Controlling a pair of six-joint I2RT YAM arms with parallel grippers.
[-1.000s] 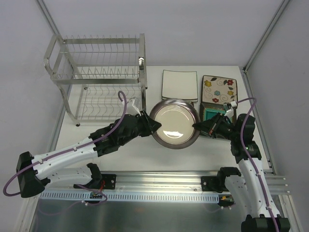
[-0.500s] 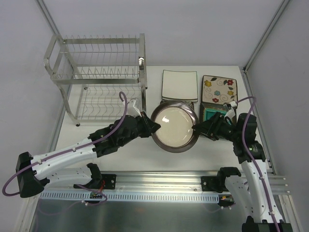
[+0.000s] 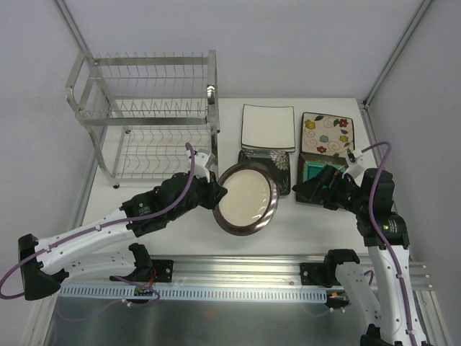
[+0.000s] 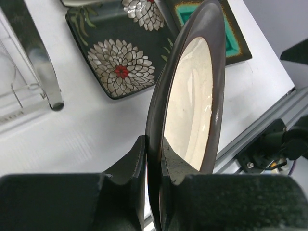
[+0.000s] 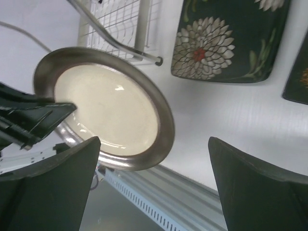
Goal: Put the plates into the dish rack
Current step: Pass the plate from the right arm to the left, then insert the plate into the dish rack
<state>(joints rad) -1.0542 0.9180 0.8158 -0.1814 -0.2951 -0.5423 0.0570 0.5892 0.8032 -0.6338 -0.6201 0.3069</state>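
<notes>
Round plate: cream with a dark rim, tipped up on edge in front of the dish rack. Its cream face turns toward the right arm. Whether its low rim touches the table I cannot tell.
Left gripper: jaws clenched on the plate's left rim, one finger on each face. The wrist view shows the plate almost edge-on, running straight out from the jaws.
Right gripper: jaws spread wide, grasping nothing, just beside the plate's right rim but apart from it.
Other plates: black chrysanthemum plate, teal-centred plate, white square plate and flowered plate all lie flat on the table, right of the rack.
Rack: both tiers look bare of plates.
Key relation: the rack stands to the left of and beyond the held plate, on the left arm's side, so that arm is the nearer one and alone carries the load.
Likely next move: the left arm swings the plate back and leftward, keeping it on edge so the rim can drop between two prongs.
Risk: the grip pinches only the rim, so the plate could pivot in the jaws.
</notes>
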